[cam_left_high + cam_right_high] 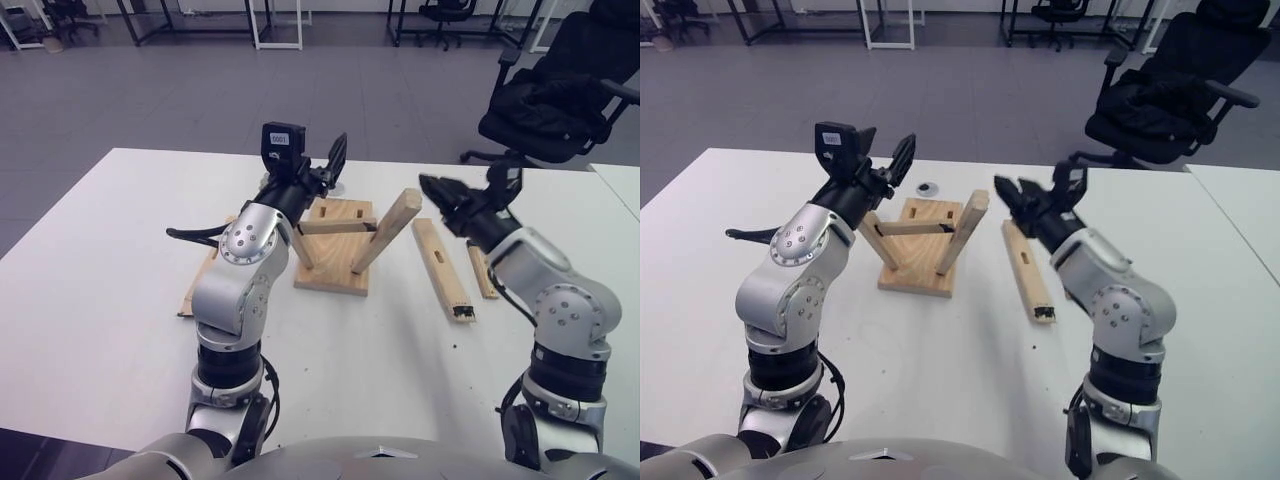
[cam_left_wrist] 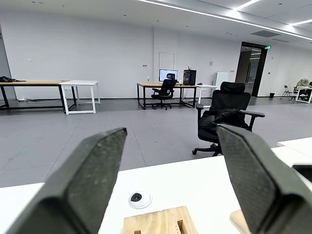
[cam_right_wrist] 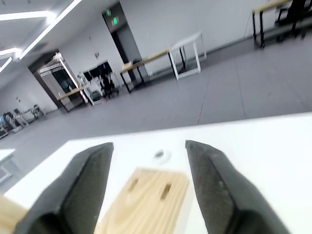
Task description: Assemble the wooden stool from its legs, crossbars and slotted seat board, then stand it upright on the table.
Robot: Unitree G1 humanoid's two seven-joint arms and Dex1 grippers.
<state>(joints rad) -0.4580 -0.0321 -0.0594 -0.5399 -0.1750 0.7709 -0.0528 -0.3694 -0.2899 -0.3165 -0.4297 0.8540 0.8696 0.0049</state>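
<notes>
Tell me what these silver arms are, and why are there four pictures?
They are a robot's two arms. Two pictures come from cameras in its head, looking down. The other two come from a camera on each wrist, peering out between the fingers. On the white table lies a wooden seat board with two legs and a crossbar stuck in it. A loose leg lies beside it. The left gripper and right gripper are both open and hold nothing.

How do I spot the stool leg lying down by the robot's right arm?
On the white table, find the seat board with two legs sticking up. Just right of it a leg lies flat. It is thicker than the thin bar beside it and has a slot.
</notes>
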